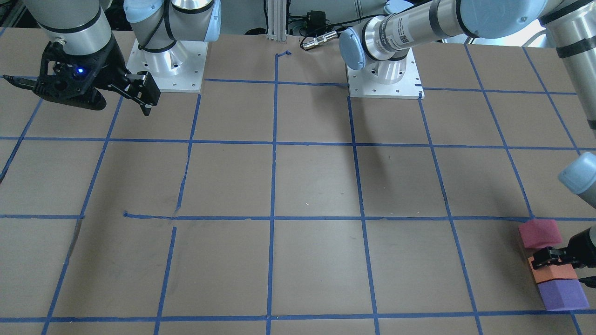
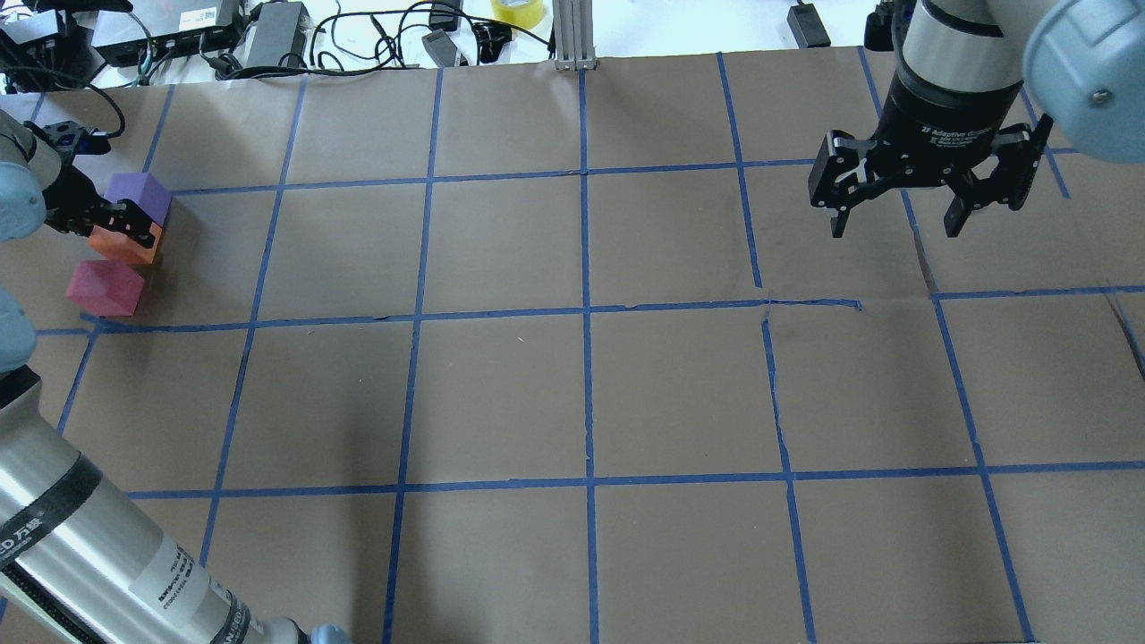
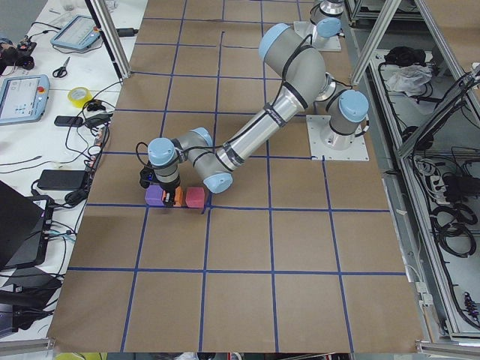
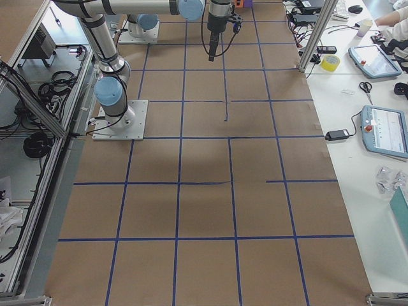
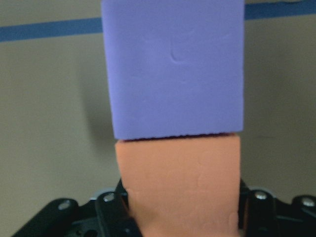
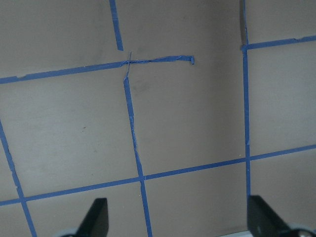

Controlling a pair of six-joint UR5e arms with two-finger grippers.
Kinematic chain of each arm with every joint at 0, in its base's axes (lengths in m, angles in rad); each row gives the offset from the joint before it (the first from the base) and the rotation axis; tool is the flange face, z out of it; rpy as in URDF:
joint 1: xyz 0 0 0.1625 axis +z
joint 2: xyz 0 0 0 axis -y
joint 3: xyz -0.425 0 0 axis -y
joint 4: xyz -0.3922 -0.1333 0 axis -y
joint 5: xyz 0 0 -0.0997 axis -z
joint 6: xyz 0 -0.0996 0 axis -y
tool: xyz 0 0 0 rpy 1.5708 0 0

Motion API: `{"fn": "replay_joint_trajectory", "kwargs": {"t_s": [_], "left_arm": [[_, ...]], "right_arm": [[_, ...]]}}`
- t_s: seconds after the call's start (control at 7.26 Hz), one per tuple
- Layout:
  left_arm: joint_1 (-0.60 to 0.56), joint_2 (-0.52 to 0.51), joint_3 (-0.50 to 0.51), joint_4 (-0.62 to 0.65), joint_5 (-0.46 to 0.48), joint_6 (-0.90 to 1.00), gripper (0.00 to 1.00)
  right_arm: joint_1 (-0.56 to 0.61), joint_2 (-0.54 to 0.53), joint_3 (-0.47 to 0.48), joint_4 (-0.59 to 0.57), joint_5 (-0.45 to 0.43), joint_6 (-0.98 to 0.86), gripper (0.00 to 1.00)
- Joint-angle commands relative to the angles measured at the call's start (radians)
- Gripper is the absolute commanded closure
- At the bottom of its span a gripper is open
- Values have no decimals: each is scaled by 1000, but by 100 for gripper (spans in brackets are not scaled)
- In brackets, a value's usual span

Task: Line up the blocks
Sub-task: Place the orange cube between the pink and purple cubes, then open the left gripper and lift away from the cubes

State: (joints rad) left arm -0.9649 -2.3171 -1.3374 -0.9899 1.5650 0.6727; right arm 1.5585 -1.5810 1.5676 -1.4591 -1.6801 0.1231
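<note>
Taped brown table (image 2: 581, 402), left end: we see left gripper (image 2: 121, 225) pinching orange block (image 2: 125, 249), which touches purple block (image 2: 139, 194); pinkish-red block (image 2: 105, 288) just beside. Right gripper (image 2: 894, 228) spread wide, well apart.

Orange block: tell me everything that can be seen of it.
The orange block is a small matte cube, foam by its look, with faint dents on its face. It sits upright on the left side of the table, in the middle of a row of three. One face butts against the purple block; the pinkish-red block lies close on the other side, contact unclear. The left gripper clamps it, fingers against two opposite sides.
</note>
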Motion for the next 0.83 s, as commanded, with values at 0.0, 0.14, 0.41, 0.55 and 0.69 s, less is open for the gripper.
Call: {"fn": "replay_joint_trajectory", "kwargs": {"t_s": [0.0,0.14,0.41,0.55,0.69], "left_arm": [[0,11,3,-13,3,2,0],[0,28,3,-22,3,-5,0],[-3,129,11,-134,4,-7,0],[-2,224,15,-247,4,-5,0],[-6,323,15,-357,4,-8,0]], "right_arm": [[0,-4,0,-1,0,1,0],[2,-7,0,-3,3,1,0],[2,0,0,-1,10,-13,0],[0,0,-1,-1,22,-2,0],[2,1,-1,0,19,1,0]]}}
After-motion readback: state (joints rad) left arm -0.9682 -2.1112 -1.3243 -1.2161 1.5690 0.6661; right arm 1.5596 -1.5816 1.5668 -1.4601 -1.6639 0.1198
